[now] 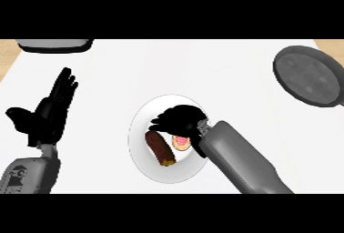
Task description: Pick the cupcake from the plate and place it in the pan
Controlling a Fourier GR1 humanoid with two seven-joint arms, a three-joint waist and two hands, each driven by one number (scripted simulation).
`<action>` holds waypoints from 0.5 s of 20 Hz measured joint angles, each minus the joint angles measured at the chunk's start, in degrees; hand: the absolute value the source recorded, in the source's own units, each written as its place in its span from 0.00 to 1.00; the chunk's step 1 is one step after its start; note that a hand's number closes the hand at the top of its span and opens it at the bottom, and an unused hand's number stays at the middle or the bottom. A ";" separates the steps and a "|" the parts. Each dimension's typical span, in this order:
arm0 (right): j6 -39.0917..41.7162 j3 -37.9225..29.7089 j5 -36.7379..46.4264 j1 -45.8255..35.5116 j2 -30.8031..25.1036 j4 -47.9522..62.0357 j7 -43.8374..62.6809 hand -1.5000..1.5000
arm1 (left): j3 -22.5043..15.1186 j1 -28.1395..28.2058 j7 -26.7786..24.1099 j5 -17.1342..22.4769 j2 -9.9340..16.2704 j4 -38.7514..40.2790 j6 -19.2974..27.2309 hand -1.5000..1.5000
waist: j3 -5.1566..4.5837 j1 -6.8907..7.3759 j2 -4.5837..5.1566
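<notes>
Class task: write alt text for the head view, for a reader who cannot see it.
The robot's right hand hangs curled over a white plate holding a cupcake and a brown sausage-like item. A grey pan sits far right; the left hand rests open at left.

The desk looks smooth, matt white. The pan is dull dark grey metal. The plate is plain, smooth white.

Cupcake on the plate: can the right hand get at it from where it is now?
Probably yes. The right hand hangs over the plate, right above the cupcake; the brown roll lies beside it, not between.
</notes>
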 measured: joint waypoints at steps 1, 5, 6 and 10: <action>-0.69 0.12 0.38 -0.25 0.49 1.51 -0.05 0.00 | -0.06 0.65 0.18 0.06 -0.17 -0.77 -0.18 0.50 | 0.00 0.09 -0.01; -2.10 1.74 1.08 0.54 1.11 3.42 -2.07 1.00 | 0.16 -0.59 0.00 -0.43 -0.70 0.43 -0.20 0.50 | 0.04 0.07 -0.04; -2.59 1.68 1.12 -0.24 0.83 4.05 -3.97 1.00 | 0.33 -1.71 0.03 -0.69 -0.67 1.52 -0.05 0.50 | 0.05 0.05 -0.03; -4.54 2.02 2.81 -0.02 0.30 4.14 -8.32 1.00 | 0.31 -1.47 1.65 -1.35 -1.03 -0.21 0.53 0.50 | 0.09 0.06 -0.13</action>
